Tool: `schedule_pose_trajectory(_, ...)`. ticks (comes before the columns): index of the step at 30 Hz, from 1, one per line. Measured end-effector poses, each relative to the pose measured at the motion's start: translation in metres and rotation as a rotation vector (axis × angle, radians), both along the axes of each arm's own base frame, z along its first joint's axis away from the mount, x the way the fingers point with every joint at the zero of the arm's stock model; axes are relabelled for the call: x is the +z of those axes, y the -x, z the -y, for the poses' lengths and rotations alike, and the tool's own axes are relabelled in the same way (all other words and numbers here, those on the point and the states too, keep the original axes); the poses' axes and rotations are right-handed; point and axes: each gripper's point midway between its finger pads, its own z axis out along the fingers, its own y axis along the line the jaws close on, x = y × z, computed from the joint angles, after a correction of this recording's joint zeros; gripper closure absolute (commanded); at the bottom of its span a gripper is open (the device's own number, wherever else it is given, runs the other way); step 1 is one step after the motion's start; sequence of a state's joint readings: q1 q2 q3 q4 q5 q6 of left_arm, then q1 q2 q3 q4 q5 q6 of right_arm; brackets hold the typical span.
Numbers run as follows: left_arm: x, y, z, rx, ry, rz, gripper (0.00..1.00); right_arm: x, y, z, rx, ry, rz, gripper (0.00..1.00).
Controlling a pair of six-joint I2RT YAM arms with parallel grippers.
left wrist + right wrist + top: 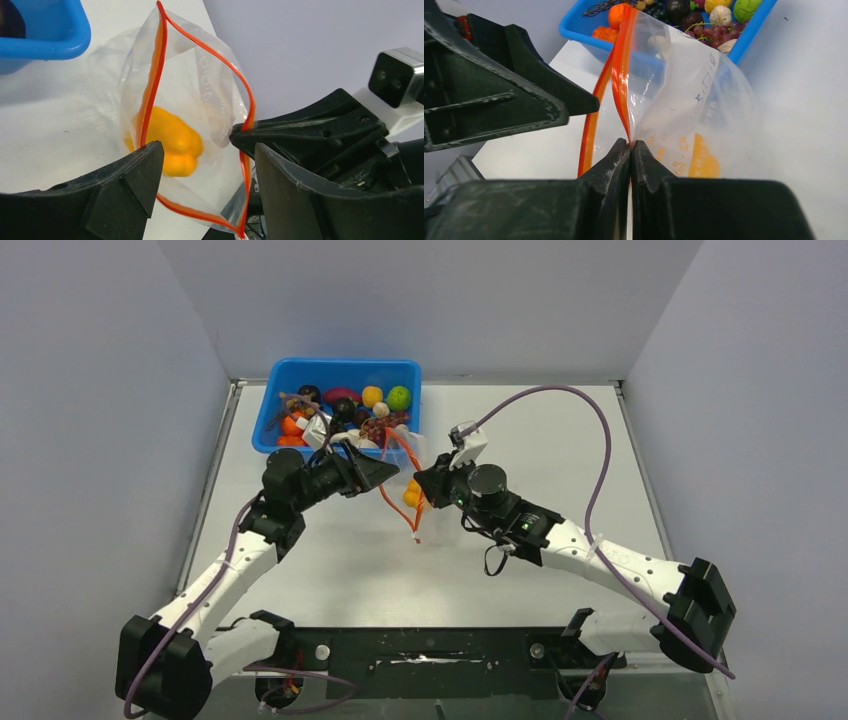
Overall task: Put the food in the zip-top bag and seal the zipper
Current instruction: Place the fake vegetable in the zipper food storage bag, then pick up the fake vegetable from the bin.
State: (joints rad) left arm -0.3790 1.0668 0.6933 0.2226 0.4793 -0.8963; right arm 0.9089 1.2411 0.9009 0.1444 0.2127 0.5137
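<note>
One yellow pepper (172,142) sits in the zip-top bag (200,85), mouth gaping, beside the blue bin (300,375).
Tug sideways and the thin zipper (150,90) could slip free, dropping bag and pepper. Your right hand (630,145) is clenched on that strip; your left hand (206,147) faces it, fingers spread, gripping nothing.

Left arm (235,565) and right arm (600,555) angled inward, left hand (207,150) gaping, right hand (630,145) pinched on zipper (621,75).
</note>
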Motion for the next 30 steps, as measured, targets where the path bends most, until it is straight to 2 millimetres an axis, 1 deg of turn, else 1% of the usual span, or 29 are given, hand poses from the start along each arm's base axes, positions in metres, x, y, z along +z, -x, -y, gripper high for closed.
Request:
schedule_pose_trajectory(6,0.026,0.002,-0.002,0.001,-0.002,0.068,0.34,-0.003,-0.003,0.008,-0.035,0.007,-0.012,1.00)
schedule_pose_trajectory(10,0.033,0.000,-0.007,0.021,-0.042,0.098,0.34,-0.001,-0.005,0.012,-0.057,0.002,-0.015,1.00)
schedule_pose_trajectory(16,0.033,-0.002,-0.013,0.040,-0.111,0.117,0.35,-0.003,-0.008,0.024,-0.107,0.023,-0.022,1.00)
schedule_pose_trajectory(20,0.035,-0.007,-0.020,0.073,-0.172,0.139,0.36,-0.001,-0.009,0.040,-0.157,0.039,-0.013,1.00)
schedule_pose_trajectory(25,0.031,-0.018,-0.036,0.149,-0.277,0.166,0.36,0.017,-0.010,0.065,-0.221,0.044,0.035,1.00)
schedule_pose_trajectory(30,0.022,-0.030,-0.052,0.208,-0.399,0.192,0.35,0.034,-0.007,0.084,-0.251,0.051,0.090,1.00)
